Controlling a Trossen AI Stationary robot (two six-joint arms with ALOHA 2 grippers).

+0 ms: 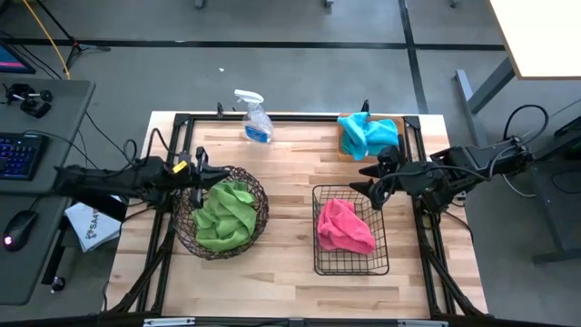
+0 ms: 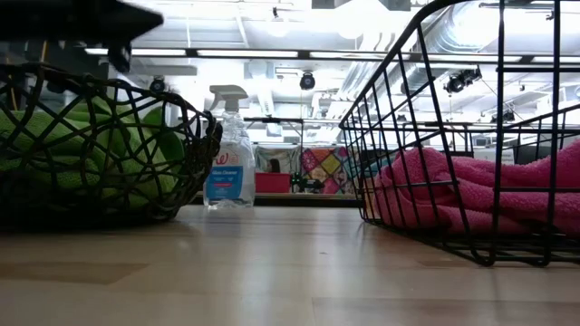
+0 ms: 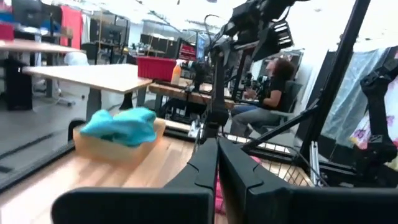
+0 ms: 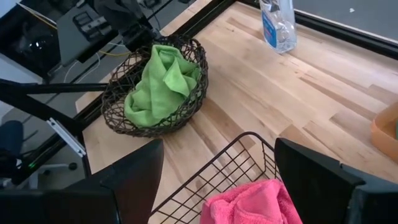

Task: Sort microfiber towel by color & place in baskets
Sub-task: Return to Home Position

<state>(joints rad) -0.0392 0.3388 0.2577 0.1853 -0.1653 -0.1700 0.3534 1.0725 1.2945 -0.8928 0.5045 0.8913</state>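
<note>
3 colours sorted: green fuzzy towels (image 1: 224, 216) in round brown wire bowl (image 1: 262, 202), pink towel (image 1: 343, 225) in black grid basket (image 1: 350, 265), turquoise towel (image 1: 368, 134) in orange tray (image 3: 112, 151). With nothing left to sort, left gripper (image 3: 216, 149) is pinched together and right gripper (image 1: 363, 179) spread apart, both empty.

The tabletop (image 1: 290, 173) is pale wood in glued strips, smooth with a soft sheen, framed by matt black metal bars (image 1: 300, 117). The three towels, green (image 1: 224, 216), pink (image 1: 343, 225) and blue (image 1: 368, 133), are fuzzy, matt cloth. The round bowl (image 1: 264, 207) is dark woven wire, and the square basket (image 1: 349, 263) is thin black wire grid. The orange tray (image 3: 112, 151) looks smooth and matt. At the tabletop's far edge, the spray bottle (image 1: 257, 123) is clear, glossy plastic.
</note>
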